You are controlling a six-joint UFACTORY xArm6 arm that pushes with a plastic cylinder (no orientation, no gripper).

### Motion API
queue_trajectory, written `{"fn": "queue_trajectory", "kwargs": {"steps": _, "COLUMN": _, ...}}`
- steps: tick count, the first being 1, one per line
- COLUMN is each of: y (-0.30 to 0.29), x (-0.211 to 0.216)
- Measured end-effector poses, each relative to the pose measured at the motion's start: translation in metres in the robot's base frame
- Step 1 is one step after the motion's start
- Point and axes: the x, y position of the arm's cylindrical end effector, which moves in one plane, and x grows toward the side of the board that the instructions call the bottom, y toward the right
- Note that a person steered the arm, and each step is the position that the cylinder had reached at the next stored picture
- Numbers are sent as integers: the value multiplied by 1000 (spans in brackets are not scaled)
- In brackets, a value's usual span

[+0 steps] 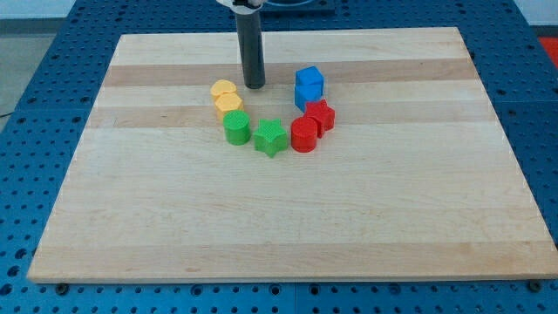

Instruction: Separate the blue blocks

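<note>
Two blue blocks stand touching at the view's upper middle: a blue cube [309, 80] and another blue block [304, 98] just below it, partly hidden. My tip [255, 85] rests on the board left of the blue blocks, about a block's width away, and just right of the yellow blocks. A red star block [320, 115] touches the lower blue block from below. A red cylinder [304, 135] sits below-left of the star.
Two yellow blocks [226, 96] sit left of my tip. A green cylinder [235, 127] and a green star block [270, 137] lie below it. The blocks form an arc on the wooden board [288, 218], which lies on a blue perforated table [26, 105].
</note>
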Motion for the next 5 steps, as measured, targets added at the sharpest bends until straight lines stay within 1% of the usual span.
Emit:
{"fn": "queue_trajectory", "kwargs": {"steps": 1, "y": 13, "x": 21}}
{"fn": "queue_trajectory", "kwargs": {"steps": 2, "y": 44, "x": 24}}
{"fn": "queue_trajectory", "kwargs": {"steps": 4, "y": 69, "x": 24}}
{"fn": "queue_trajectory", "kwargs": {"steps": 5, "y": 103, "x": 24}}
